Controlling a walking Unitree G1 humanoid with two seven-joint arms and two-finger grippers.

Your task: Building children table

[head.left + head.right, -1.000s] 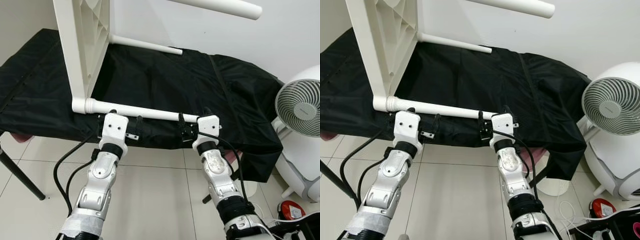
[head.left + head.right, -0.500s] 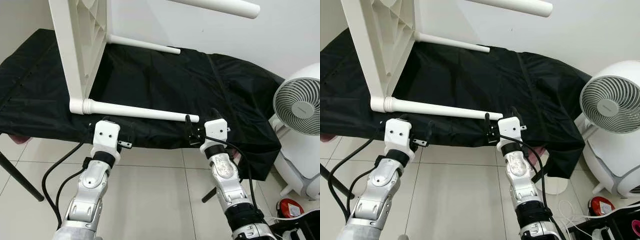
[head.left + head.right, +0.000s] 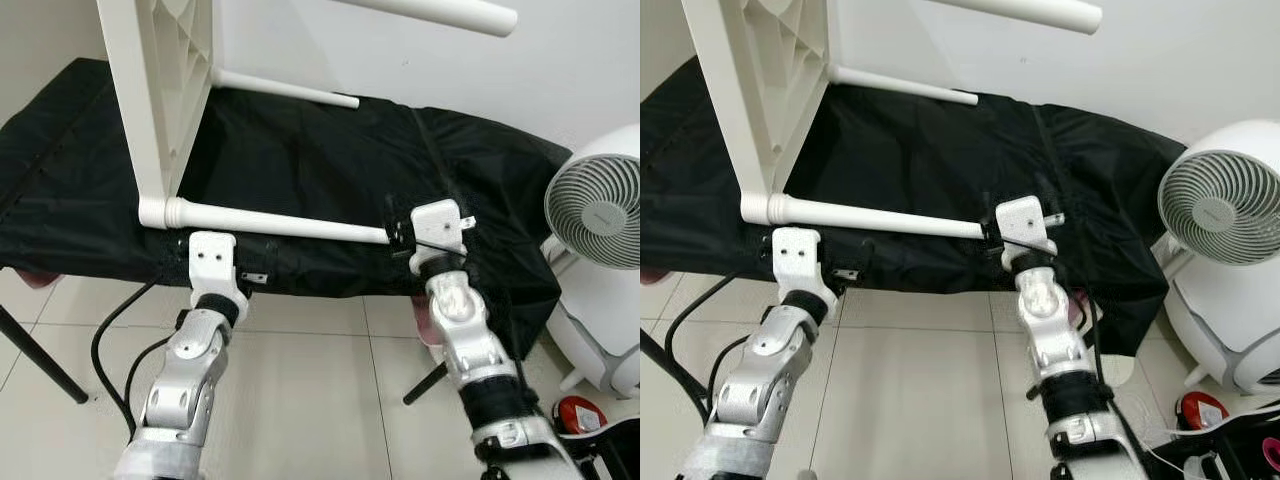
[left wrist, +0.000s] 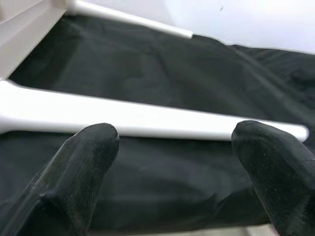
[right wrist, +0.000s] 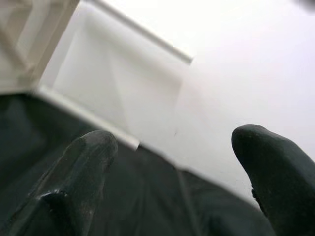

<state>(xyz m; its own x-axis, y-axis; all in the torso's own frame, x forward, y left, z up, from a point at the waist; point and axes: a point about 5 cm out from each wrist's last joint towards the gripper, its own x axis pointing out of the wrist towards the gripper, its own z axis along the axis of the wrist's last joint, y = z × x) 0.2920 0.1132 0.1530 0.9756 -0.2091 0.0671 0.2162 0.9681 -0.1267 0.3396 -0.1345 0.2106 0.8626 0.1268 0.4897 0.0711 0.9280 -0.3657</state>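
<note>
The jaws of both grippers stand wide open and hold nothing. The left gripper (image 3: 213, 262) waits at the near edge of the black-covered table (image 3: 80, 160), just under the lower leg (image 3: 275, 223) of a white children's table (image 3: 160, 90), close to where that leg joins the top. The right gripper (image 3: 438, 226) is raised at the same leg's free end, tilted upward toward the wall.

The children's table lies on its side, its ribbed underside facing right and its legs running level across the black cover toward the right edge. That likely keeps the legs within reach for tightening or lifting. A white fan (image 3: 600, 215) stands on the floor beyond the right edge.
</note>
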